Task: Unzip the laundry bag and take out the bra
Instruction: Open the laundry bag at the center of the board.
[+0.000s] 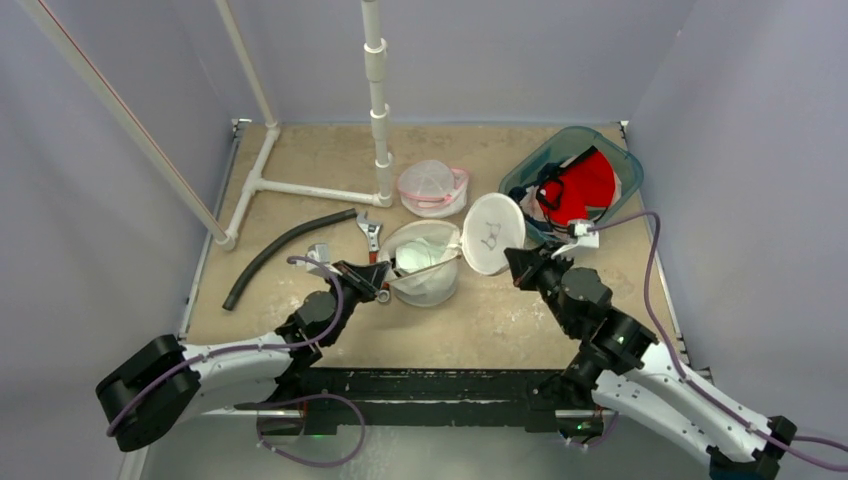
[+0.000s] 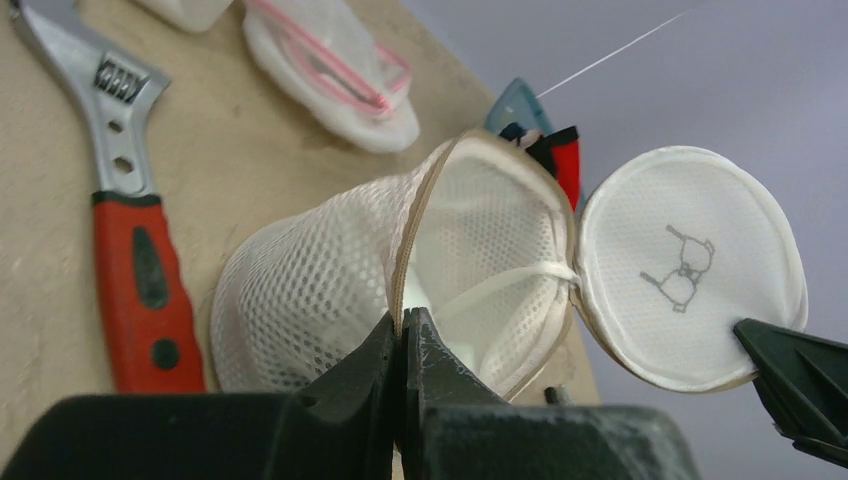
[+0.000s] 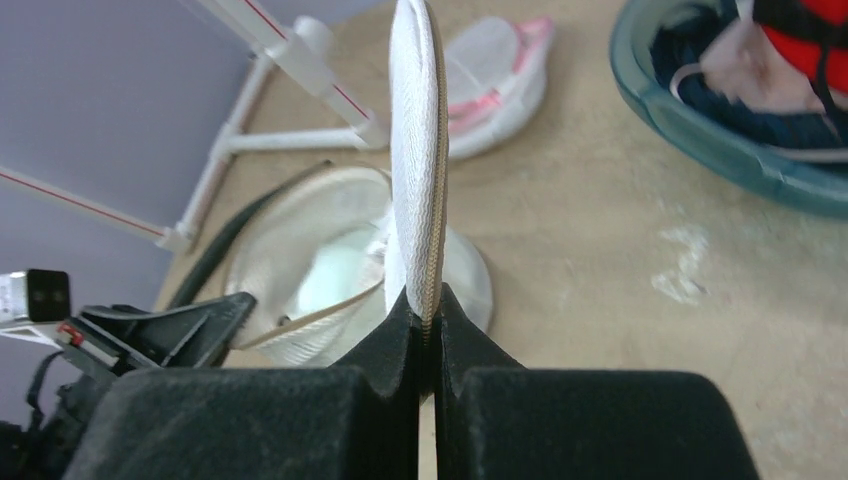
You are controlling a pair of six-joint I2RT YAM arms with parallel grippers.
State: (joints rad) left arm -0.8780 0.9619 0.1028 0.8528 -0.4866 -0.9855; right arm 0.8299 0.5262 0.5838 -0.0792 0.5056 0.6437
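Observation:
The white mesh laundry bag (image 1: 425, 268) lies in the middle of the table with its zip undone. Its round lid (image 1: 492, 233) stands swung up to the right. My left gripper (image 1: 375, 287) is shut on the tan zip rim of the bag's body (image 2: 300, 290), pinched at the near edge (image 2: 403, 325). My right gripper (image 1: 515, 262) is shut on the edge of the lid (image 3: 415, 150), which stretches left from its fingertips (image 3: 427, 305) to the bag. Pale fabric (image 3: 335, 270) shows inside the bag's mouth; I cannot tell whether it is the bra.
A red-handled wrench (image 1: 372, 238) lies just left of the bag, with a black hose (image 1: 280, 250) beyond it. A pink-trimmed mesh bag (image 1: 433, 188) sits behind. A teal bin (image 1: 520, 170) of red and dark clothes stands at the back right. A white pipe frame (image 1: 300, 188) stands at the back left.

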